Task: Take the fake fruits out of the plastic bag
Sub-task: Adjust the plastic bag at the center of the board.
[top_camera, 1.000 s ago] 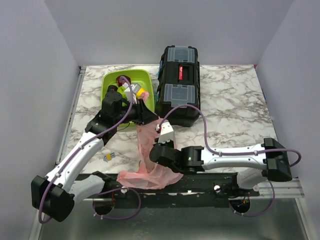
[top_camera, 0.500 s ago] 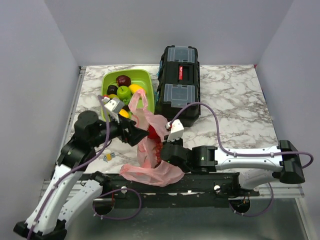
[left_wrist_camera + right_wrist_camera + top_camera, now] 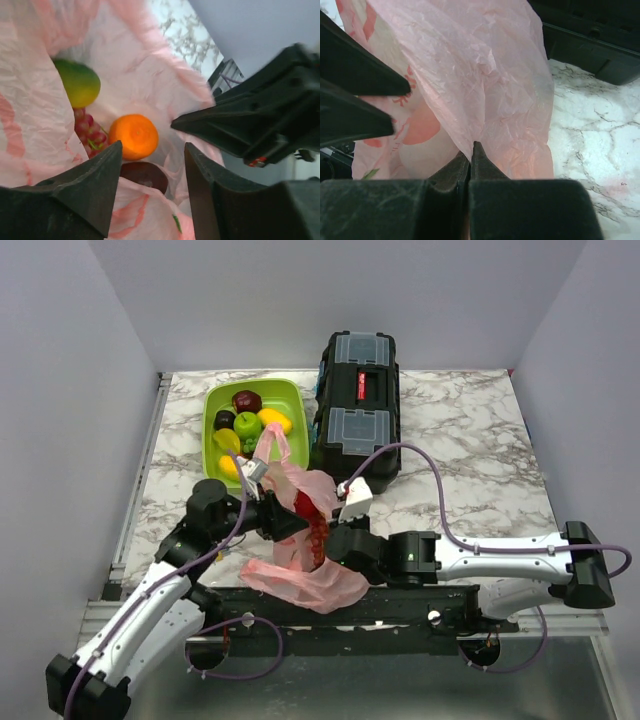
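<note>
1. Seen from overhead, a thin pink plastic bag (image 3: 300, 578) sits crumpled at about 6 o'clock on the marble counter (image 3: 470, 460), close to the arms' bases. A lime-green tray (image 3: 283, 395) of other fruit lies at 11 o'clock from it, and a black toolbox (image 3: 355, 410) at 1 o'clock.
2. The right pincer (image 3: 470, 150) is closed tight on a fold of the bag's wall and holds that side up.
3. The left pincer (image 3: 152, 150) is roughly half open and empty. It points nearly level into the bag's open mouth.
4. The fruits are inside the bag. An orange (image 3: 133, 136) lies in the middle, with a dark red grape bunch (image 3: 90, 131) touching it at 9 o'clock. A yellow-green fruit (image 3: 77, 82) is at 10 o'clock. A dark red rounded fruit (image 3: 145, 175) at 6 o'clock is partly hidden by film.
5. The fruits look light, hard and glossy, so they are likely to slip. The orange seems the easiest to take, gripped across its widest part. The bag is limp and will probably sag or snag, so the film should be kept out from between the fingers.
</note>
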